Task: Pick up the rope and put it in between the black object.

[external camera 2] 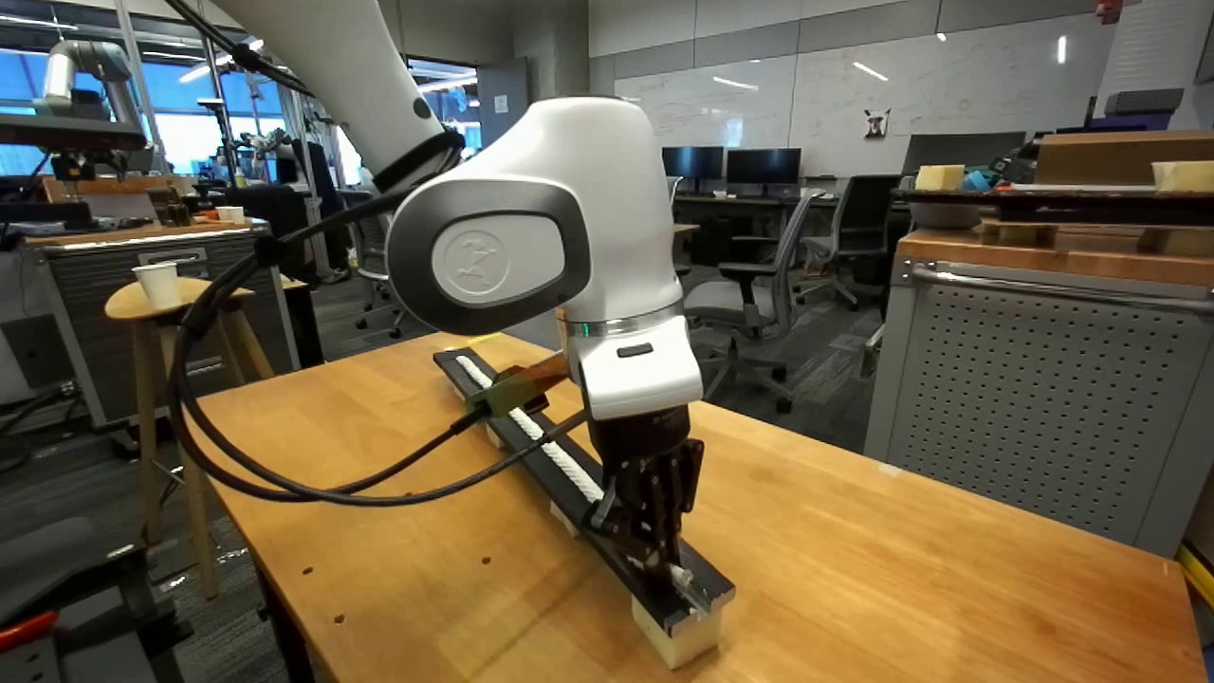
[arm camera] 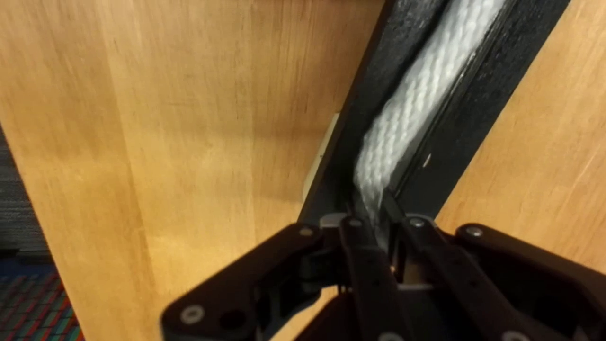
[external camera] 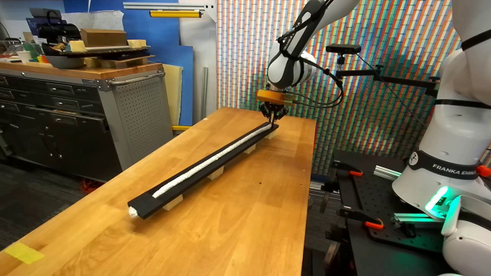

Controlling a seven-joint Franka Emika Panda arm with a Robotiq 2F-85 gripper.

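Seating of the rope (external camera: 215, 157) in the black track (external camera: 208, 170) is judged in hand, right end last. In an exterior view, a white tip (external camera: 132, 212) is exposed at the track's left end; rope is laid lengthwise in the track, long axis roughly parallel, pointing at its right end. There, rope is pinched by the gripper (external camera: 272, 121). Next, likely: pinched end to be pressed down, then released.

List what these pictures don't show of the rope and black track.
Wrist view: near end of the rope, hidden by the gripper; far part of the black track, cut off by the top edge.
In an exterior view: rope inside the track's covered end, hidden by its top.
In an exterior view: a rope stretch, hidden by the wrist fitting.
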